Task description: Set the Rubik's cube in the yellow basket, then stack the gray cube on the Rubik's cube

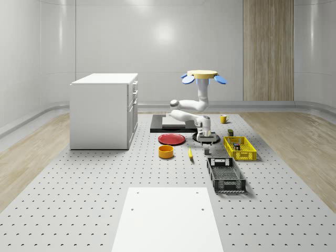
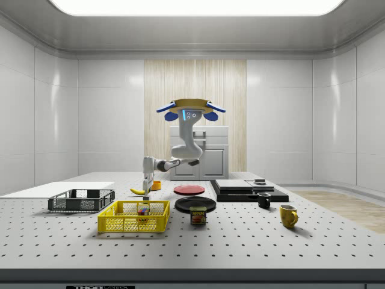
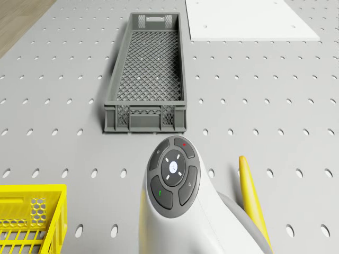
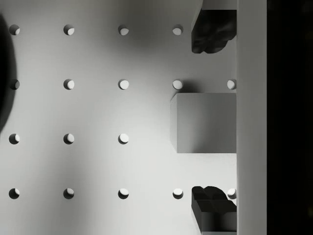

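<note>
The gray cube sits on the perforated table, and in the wrist view it lies between my two dark fingertips. My gripper is open and straddles the cube with a gap on each side. From the whole-scene view, the gripper hangs just above the small cube, to the left of the yellow basket. The Rubik's cube lies inside the yellow basket. The drone hovers high over the table's far middle, with the arm reaching down and forward.
A gray mesh crate stands in front of the yellow basket. A banana, an orange bowl, a red plate and a black plate lie near the gripper. A white cabinet stands at the left.
</note>
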### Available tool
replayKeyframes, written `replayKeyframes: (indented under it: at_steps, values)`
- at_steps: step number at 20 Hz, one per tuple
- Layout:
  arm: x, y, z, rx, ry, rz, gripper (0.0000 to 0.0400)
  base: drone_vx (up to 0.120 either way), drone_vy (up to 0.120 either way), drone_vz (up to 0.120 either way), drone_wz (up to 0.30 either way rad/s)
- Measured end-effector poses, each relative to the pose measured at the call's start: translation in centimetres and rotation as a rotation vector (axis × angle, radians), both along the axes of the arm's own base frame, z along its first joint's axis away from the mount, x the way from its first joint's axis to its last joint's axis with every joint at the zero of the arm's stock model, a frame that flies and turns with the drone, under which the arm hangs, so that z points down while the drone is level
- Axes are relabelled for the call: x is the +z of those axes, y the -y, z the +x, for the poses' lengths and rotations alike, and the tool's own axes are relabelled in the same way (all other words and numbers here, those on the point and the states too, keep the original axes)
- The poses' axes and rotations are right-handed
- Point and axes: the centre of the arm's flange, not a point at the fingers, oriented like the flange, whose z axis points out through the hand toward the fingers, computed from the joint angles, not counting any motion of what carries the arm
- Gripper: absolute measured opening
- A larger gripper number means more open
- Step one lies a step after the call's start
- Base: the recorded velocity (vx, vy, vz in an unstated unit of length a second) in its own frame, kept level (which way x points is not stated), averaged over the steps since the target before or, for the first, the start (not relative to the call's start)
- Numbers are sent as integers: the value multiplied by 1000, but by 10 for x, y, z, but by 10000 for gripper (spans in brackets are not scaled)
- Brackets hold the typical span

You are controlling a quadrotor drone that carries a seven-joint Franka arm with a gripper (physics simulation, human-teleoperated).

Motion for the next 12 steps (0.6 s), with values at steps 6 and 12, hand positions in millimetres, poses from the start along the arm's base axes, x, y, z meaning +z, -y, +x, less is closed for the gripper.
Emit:
replayKeyframes:
  at_steps: [6,12]
  values:
    - [13,0,0,0,0,0,400,0,0,0,0]
    - [27,0,5,0,0,0,400,0,0,0,0]
